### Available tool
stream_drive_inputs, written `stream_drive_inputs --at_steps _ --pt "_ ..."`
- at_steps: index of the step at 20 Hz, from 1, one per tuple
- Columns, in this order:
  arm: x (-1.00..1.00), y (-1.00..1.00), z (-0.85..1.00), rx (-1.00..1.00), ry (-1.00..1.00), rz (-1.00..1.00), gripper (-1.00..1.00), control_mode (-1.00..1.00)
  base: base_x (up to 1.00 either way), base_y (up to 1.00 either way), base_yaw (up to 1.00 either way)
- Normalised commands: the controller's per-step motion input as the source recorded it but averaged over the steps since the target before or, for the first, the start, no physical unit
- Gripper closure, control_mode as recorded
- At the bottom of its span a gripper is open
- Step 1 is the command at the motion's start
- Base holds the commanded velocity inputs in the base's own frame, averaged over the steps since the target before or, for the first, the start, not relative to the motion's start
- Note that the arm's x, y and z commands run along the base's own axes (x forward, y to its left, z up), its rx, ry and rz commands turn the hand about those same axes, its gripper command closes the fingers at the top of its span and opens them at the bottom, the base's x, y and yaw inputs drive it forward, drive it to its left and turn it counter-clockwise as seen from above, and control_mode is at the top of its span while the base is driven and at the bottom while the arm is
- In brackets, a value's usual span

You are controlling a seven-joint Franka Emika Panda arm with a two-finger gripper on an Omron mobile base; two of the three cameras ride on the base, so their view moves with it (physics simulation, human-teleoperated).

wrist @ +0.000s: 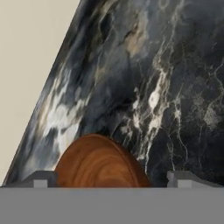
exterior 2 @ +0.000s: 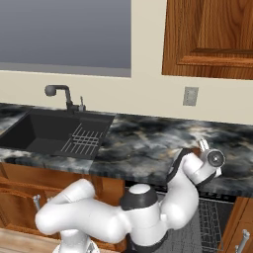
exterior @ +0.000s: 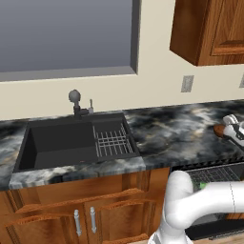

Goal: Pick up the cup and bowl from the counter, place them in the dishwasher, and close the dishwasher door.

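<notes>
in the hand view we see the bowl (wrist: 98, 162) on the worktop (wrist: 166, 87) between the fingertips (wrist: 41, 178) of our wide, empty hand (wrist: 113, 179).

No text, label, brand, number or sign can be read in any of the pictures. The wall plate (exterior: 187, 83) at the upper right of the left base view is blank, and the upper cabinet (exterior 2: 210, 37) at the top right of the right base view bears no marking.
</notes>
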Motion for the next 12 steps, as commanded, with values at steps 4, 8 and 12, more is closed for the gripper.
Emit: stream_drive_inputs --at_steps 4,8,12 --pt "0.02 -0.09 -0.45 0.07 0.02 0.07 -1.0 -1.0 0.0 0.0 0.0" --pt "0.03 -0.18 -0.38 0.05 0.01 0.07 -1.0 -1.0 0.0 0.0 0.0" --pt "0.08 -0.18 -0.35 0.06 0.0 0.06 -1.0 -1.0 0.0 0.0 0.0"
